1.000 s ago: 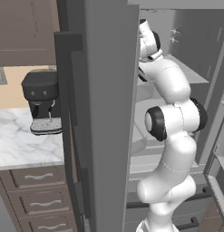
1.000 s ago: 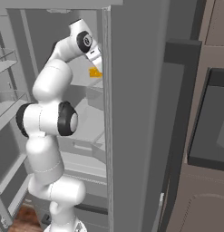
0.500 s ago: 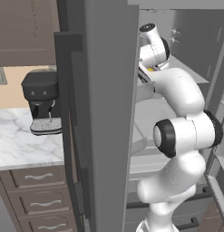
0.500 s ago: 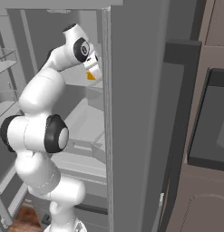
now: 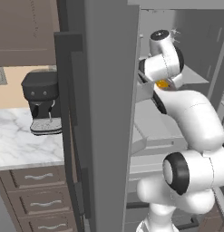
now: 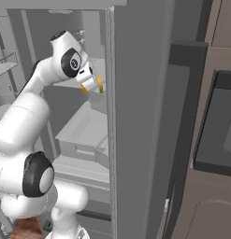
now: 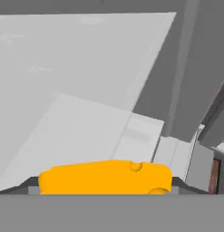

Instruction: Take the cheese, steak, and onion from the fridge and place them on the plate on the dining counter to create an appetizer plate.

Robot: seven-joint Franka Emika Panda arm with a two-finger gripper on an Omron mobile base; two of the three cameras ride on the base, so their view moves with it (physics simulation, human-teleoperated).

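The fridge (image 5: 109, 113) stands open, its grey door (image 6: 135, 116) edge-on in both base views. My gripper (image 6: 91, 83) is inside the upper compartment, above a pale shelf (image 6: 84, 130). It is shut on the cheese (image 7: 104, 176), a yellow-orange wedge with holes that spans the gap between the two dark fingertips (image 7: 34, 183). Bits of the cheese (image 6: 101, 85) stick out on both sides of the hand, and from the left the cheese (image 5: 162, 84) peeks out under the wrist by the gripper (image 5: 161, 86). The steak, onion, plate and dining counter are out of view.
A black coffee machine (image 5: 41, 108) sits on a marble worktop (image 5: 22, 149) with brown drawers (image 5: 38, 176) left of the fridge. A dark built-in oven (image 6: 217, 126) is on the right. Pale drawers (image 6: 82, 151) lie under the shelf. The door edge is close to the hand.
The hand has come down a little with the cheese still in it, and the arm's elbow has swung down and outward. The fridge and counter have not moved.
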